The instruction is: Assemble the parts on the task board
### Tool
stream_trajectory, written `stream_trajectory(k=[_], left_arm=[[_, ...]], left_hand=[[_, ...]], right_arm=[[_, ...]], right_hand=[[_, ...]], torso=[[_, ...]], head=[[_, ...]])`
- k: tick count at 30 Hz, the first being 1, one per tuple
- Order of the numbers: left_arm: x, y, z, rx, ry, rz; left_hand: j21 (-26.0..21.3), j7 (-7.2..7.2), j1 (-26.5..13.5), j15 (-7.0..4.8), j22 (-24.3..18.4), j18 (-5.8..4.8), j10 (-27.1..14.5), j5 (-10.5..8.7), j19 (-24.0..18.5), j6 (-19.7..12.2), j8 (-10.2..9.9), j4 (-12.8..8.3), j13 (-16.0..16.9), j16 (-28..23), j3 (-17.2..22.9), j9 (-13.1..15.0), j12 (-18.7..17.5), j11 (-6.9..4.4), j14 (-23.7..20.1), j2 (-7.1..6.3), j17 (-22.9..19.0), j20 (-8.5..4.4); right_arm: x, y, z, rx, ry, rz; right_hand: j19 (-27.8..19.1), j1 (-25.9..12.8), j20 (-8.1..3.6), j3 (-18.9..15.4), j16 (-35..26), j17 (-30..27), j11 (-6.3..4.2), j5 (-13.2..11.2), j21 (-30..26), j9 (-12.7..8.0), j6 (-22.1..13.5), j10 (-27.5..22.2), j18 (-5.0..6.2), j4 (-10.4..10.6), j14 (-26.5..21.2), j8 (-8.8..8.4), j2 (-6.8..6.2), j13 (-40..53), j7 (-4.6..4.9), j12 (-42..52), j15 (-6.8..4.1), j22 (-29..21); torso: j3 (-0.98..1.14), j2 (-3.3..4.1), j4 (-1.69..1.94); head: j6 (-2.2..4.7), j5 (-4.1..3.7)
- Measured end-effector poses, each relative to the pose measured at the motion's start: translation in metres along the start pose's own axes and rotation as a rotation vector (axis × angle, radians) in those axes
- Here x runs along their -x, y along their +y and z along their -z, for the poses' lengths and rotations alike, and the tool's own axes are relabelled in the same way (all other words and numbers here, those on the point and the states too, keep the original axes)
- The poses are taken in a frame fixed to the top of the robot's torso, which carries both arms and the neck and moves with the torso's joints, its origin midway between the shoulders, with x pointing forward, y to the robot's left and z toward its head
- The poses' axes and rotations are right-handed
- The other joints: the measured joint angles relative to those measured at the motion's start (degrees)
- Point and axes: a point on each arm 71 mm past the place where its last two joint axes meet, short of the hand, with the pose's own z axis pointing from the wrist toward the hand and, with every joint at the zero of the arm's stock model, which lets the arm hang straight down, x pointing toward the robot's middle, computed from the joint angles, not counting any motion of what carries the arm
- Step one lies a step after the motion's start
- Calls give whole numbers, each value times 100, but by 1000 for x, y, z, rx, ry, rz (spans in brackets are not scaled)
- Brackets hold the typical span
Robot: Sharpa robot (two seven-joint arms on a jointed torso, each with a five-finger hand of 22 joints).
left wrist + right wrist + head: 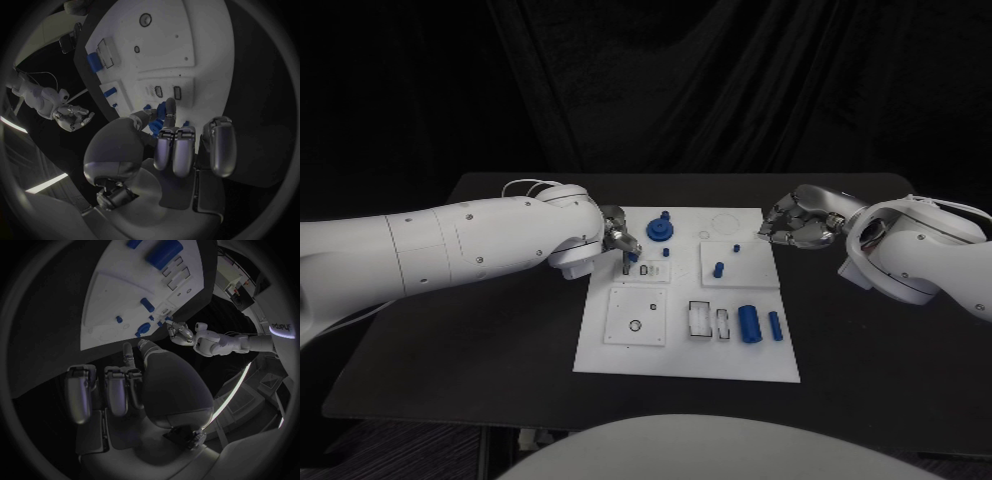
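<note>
The white task board (687, 345) lies in the middle of the black table. My left hand (620, 243) hovers over the board's far left part and pinches a small blue part (160, 111) between thumb and a finger, just above two small dark slots (167, 92). A wide, round blue part (661, 230) sits right beside that hand. A blue peg (718, 268) stands mid-board, and two blue cylinders (750, 322) lie at the near right. My right hand (798, 225) hangs at the board's far right edge, fingers curled nearly shut, holding nothing.
Rectangular recesses (705, 320) and a square plate with a round hole (636, 318) sit in the board's near half. Bare black table (473, 340) stretches to either side of the board. A dark curtain hangs behind the table.
</note>
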Motion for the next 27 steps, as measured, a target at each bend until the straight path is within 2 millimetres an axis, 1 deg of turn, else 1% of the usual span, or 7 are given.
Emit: stream_trajectory(k=[5, 7, 19, 21, 22, 27], left_arm=[[-3, -1, 1, -3, 10, 12], [-5, -1, 2, -6, 11, 14], [-9, -1, 3, -12, 10, 21], [-10, -1, 3, -12, 11, 22], [-11, -1, 2, -12, 12, 23], [-17, -1, 1, -15, 18, 26]], left_hand=[[-17, 0, 0, -20, 0, 0, 0, 92, 0, 1, 0, 15, 0, 0, 16, 0, 0, 0, 20, 0, 0, 0], [-37, 0, -15, -20, 0, 0, 0, 93, -21, 1, 0, 2, 0, 0, 32, 0, 0, 0, 20, -15, 0, -21], [-55, 0, -38, -19, 0, 0, 0, 93, -21, 2, 0, 1, 0, 0, 32, -1, 0, 0, 20, -38, 0, -20], [-61, -1, -53, -19, 0, 0, 0, 93, -21, 3, -25, 1, 0, 0, 33, -1, 0, 0, 20, -53, 0, -20], [-61, -34, -70, -19, 0, 0, 0, 93, -21, 37, -37, 1, 0, 0, 33, -1, 0, 0, 20, -35, 0, -20], [-81, -43, -97, -19, 0, 0, -10, 92, -21, 65, -45, -8, 0, 0, 41, -2, 0, -10, 20, -39, 0, -20]], right_arm=[[0, 1, 0, 1, 1, -1], [0, 1, 0, 1, 1, -1], [0, 0, 0, 0, 1, -2], [0, 0, 0, 0, 1, -2], [0, 0, 0, -1, 1, -2], [0, 0, 0, -1, 1, -3]], right_hand=[[0, 24, 0, 15, 0, 0, 0, 61, 0, 0, 0, 0, 0, -16, 0, 0, -21, 0, 0, 0, 0, 0], [0, 40, 0, 16, 0, 0, 0, 61, 0, 0, 0, 0, 0, -15, 0, 0, -5, 0, 0, 0, 0, 0], [0, 45, 0, 16, 0, 0, 0, 61, 0, -1, 0, 0, 0, -15, 0, 0, 0, 0, 0, 0, 0, -1], [0, 45, 0, 15, 0, 0, 0, 61, 0, -1, 0, 0, 0, -15, 0, 0, 0, 0, 0, 0, 0, -1], [0, 45, 0, 15, 0, 0, 0, 61, 0, -1, 0, 0, 0, -15, 0, 0, 0, 0, 0, 0, 0, -1], [0, 45, 0, 15, 0, 0, 0, 61, 0, -1, 0, 0, 0, -15, 0, 0, 0, 0, 0, 0, 0, -1]], torso=[[-1, -1, 1], [-1, 0, 1], [-6, 4, 4], [-7, 6, 4], [-8, 7, 4], [-8, 7, 8]], head=[[0, 10], [0, 12], [0, 21], [0, 29], [0, 31], [0, 36]])
